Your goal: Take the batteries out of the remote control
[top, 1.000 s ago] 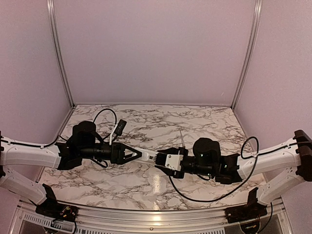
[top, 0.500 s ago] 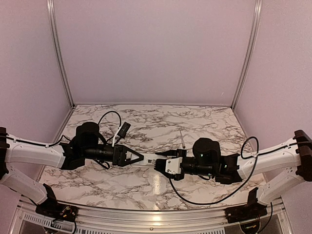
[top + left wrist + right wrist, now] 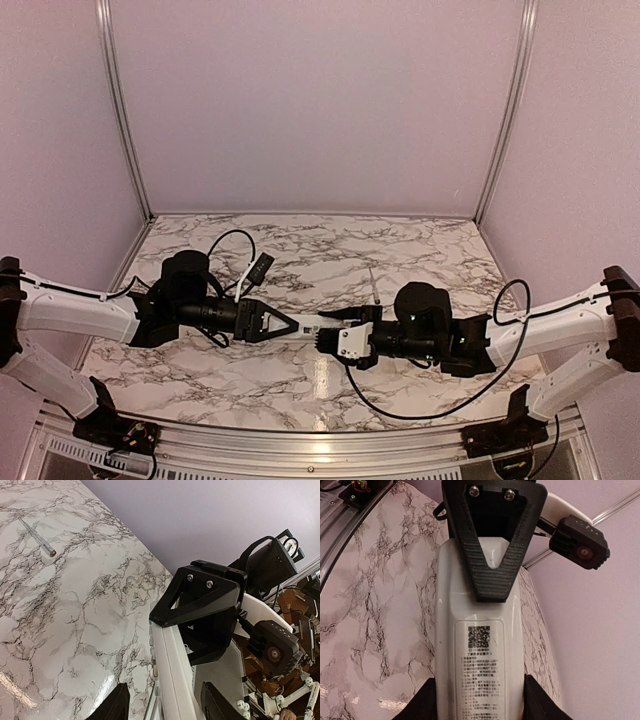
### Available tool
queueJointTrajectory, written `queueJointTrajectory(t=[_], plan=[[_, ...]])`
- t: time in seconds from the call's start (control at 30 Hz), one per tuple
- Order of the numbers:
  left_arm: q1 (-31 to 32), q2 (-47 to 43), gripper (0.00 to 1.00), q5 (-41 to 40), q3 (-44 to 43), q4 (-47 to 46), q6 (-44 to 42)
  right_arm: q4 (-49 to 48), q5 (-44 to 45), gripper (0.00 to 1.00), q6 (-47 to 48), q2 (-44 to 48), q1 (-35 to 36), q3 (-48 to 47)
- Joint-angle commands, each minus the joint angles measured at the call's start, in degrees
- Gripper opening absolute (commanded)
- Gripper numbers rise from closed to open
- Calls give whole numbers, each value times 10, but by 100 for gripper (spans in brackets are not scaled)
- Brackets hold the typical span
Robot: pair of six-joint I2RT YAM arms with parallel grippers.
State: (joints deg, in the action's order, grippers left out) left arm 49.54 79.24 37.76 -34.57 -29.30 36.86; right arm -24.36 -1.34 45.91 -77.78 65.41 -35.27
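Top external view: two arms reach in from the left and the right. They meet over the marble worktop (image 3: pixel 430 250), close to its middle.
Remote control: the remote control (image 3: pixel 480 670) is up in the air between the two grippers. It does not lie on the worktop. It is a long, thin, white bar.
Face of the remote: in the right wrist view, the side that faces the camera has a label. The label has tiny dark writing and a small square code.
Right gripper: the right gripper (image 3: pixel 330 332) has one end of the remote. In the right wrist view, its two fingers (image 3: pixel 420 707) press on the two long sides of the bar. Its jaws are closed tight on the remote.
Left gripper: the left gripper (image 3: pixel 296 322) is at the other end of the remote. One black finger shaped like a triangle (image 3: pixel 490 540) lies across the side with the label.
Left jaws: in the left wrist view, the fingertips (image 3: pixel 116 707) stand on each side of the white bar. A thin strip of worktop shows between one fingertip and the bar. I cannot tell if these jaws squeeze the remote or just sit around it.
Grey rod: a thin grey rod (image 3: pixel 37 536) lies flat on the worktop. It is past the grippers, toward the far edge, and well apart from the remote.
Cables: a black cable (image 3: pixel 420 405) loops beside each arm.
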Motion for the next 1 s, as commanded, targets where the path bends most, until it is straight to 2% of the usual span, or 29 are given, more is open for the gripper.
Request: queueJointTrajectory(t=[0.0, 0.3, 0.73, 0.97], plan=[[5, 8, 52, 13, -18, -8, -6, -1, 11, 0, 11, -6, 6, -27], [10, 10, 51, 13, -21, -5, -7, -8, 38, 0, 19, -11, 5, -28], [11, 16, 38, 14, -25, -2, -8, -16, 44, 0, 24, -20, 5, -30], [12, 17, 38, 14, -26, -1, -9, -20, 48, 0, 24, -21, 5, -30]])
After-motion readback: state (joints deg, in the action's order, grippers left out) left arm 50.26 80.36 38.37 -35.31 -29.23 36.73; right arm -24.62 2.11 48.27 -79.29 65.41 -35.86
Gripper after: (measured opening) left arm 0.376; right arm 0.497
